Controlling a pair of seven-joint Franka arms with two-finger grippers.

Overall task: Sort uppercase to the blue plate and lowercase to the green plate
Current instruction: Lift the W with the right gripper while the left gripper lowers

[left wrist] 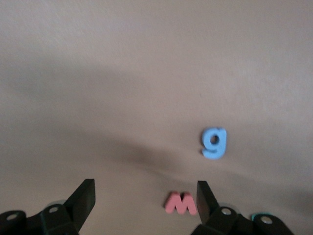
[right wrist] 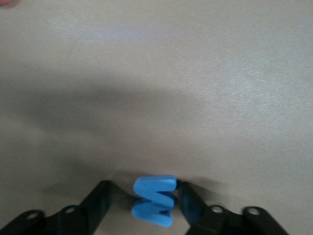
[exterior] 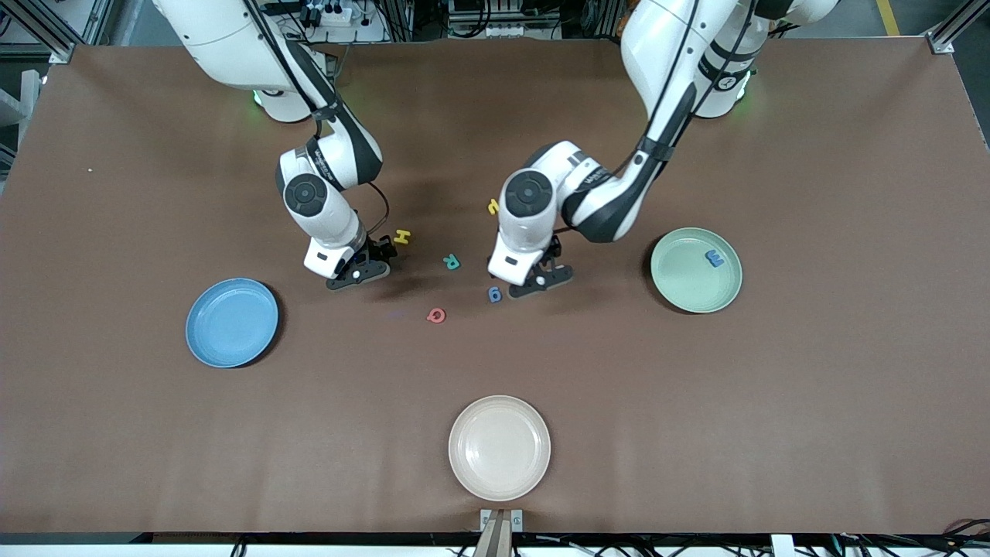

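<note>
Front view, sweeping from the right arm's end of your table: the blue plate (exterior: pixel 231 322) sits bare, with no letter on it. Next comes your right gripper (exterior: pixel 370 263), down at the table just beside the yellow H (exterior: pixel 401 237). The right wrist view shows its fingers (right wrist: pixel 188 203) closing on both sides of the blue M (right wrist: pixel 153 200) — that is not yet a grip, with the letter at table level.

Moving on — the teal-green R (exterior: pixel 451 262) lies flat on the brown table (exterior: pixel 812 402), and the red Q (exterior: pixel 436 315) lies nearer the front camera than it. The cream plate (exterior: pixel 500 447) sits closest to that camera. The blue g (exterior: pixel 494 294) rests just beside your left gripper (exterior: pixel 546 275), and the small yellow r (exterior: pixel 493 206) peeks out next to that arm's wrist.

In the left wrist view the jaws stand wide apart, holding nothing, with the red w (left wrist: pixel 180 203) lying flat between them, close against one finger (left wrist: pixel 206 199).

Last, the green plate (exterior: pixel 681 286) at the left arm's end has the blue e (exterior: pixel 714 258) lying in it.
</note>
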